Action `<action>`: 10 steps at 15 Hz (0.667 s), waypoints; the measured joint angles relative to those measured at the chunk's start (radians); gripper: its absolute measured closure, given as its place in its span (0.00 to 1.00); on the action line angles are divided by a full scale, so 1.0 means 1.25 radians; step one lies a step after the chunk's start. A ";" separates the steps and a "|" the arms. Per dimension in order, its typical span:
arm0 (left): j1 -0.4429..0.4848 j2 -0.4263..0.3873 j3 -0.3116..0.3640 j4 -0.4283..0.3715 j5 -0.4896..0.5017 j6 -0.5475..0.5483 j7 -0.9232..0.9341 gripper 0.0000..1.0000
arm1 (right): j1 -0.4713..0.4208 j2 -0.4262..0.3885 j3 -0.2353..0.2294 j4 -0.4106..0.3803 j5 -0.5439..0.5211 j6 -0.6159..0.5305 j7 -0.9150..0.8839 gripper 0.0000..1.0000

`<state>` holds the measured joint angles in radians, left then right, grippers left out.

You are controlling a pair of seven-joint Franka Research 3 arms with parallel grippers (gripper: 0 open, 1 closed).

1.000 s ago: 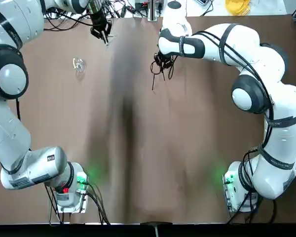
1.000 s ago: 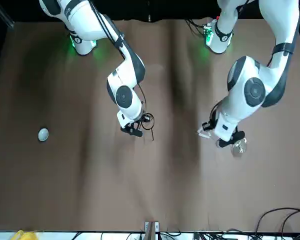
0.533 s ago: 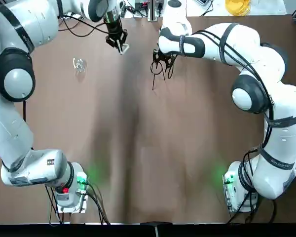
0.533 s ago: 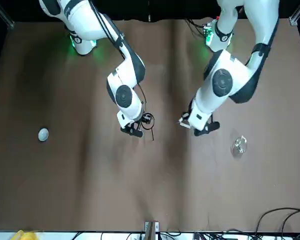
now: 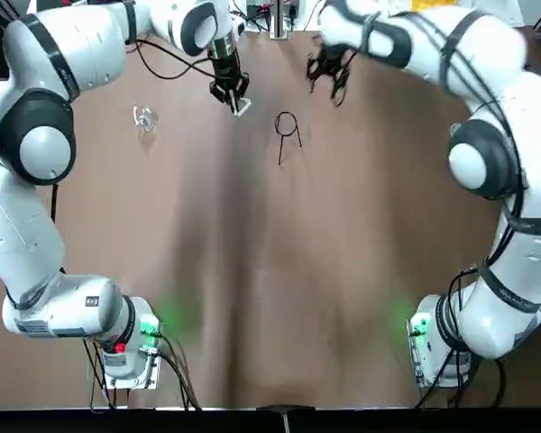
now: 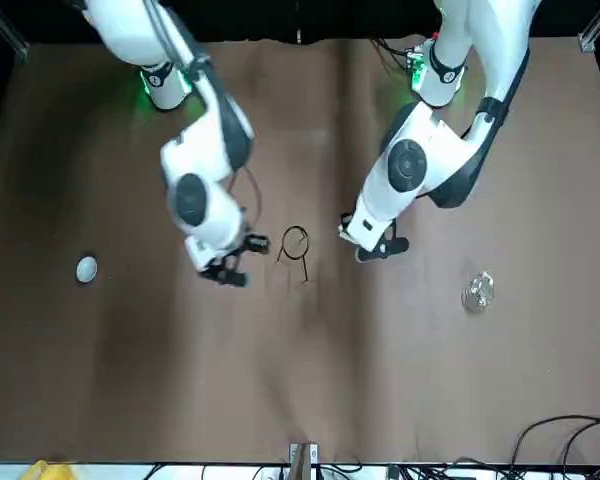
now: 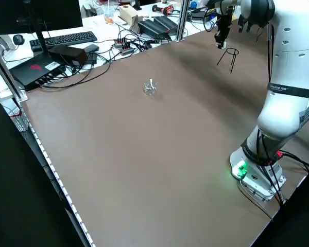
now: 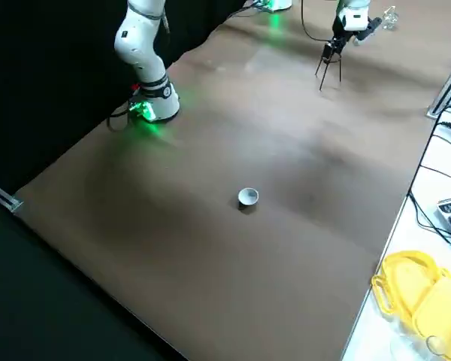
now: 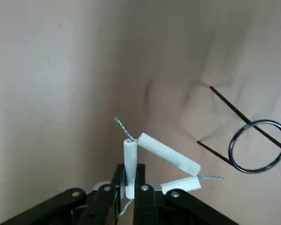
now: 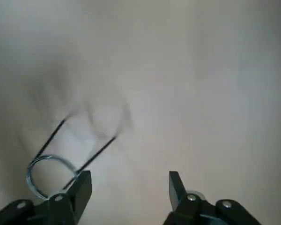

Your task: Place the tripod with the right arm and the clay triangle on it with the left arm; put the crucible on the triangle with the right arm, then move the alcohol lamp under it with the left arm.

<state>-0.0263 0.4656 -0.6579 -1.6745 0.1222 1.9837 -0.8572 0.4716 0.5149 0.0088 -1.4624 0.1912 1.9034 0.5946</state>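
The table (image 5: 252, 271) carries 3 of the 4 task items, and the main change is at its far middle. My right gripper (image 5: 329, 72), which was closed on the tripod (image 5: 287, 126) 1 s ago, has let go and drawn off to its own side; its fingers are now spread with nothing between them. The tripod stands free on its 3 legs, so step 1 reads as done. My left gripper (image 5: 234, 97) has moved a little further in from the left and now hangs just beside the ring, fingers pinching 1 side of the triangle (image 9: 157, 157), which is clear of the ring and not yet over it. Step 2 is in hand. The lamp (image 5: 144, 117) sits untouched at far left, and the crucible (image 6: 86, 268) well off at far right.
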 joint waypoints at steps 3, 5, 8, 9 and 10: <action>-0.069 0.019 0.040 0.038 0.000 0.014 -0.024 0.88 | -0.098 -0.053 -0.003 -0.048 -0.004 -0.011 -0.130 0.25; -0.151 0.034 0.102 0.070 0.000 0.038 -0.058 0.88 | -0.163 -0.075 -0.004 -0.086 -0.018 -0.011 -0.213 0.25; -0.281 0.052 0.205 0.095 0.000 0.098 -0.115 0.88 | -0.258 -0.079 -0.005 -0.119 -0.057 -0.006 -0.331 0.26; -0.306 0.059 0.219 0.097 0.000 0.109 -0.127 0.88 | -0.286 -0.079 -0.005 -0.128 -0.069 -0.002 -0.372 0.26; -0.324 0.068 0.226 0.098 0.000 0.118 -0.134 0.88 | -0.315 -0.079 -0.005 -0.135 -0.077 0.001 -0.418 0.26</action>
<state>-0.4308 0.5506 -0.3755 -1.5526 0.1222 2.1312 -1.0249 0.0776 0.4166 0.0025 -1.6307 0.0950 1.9044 0.0717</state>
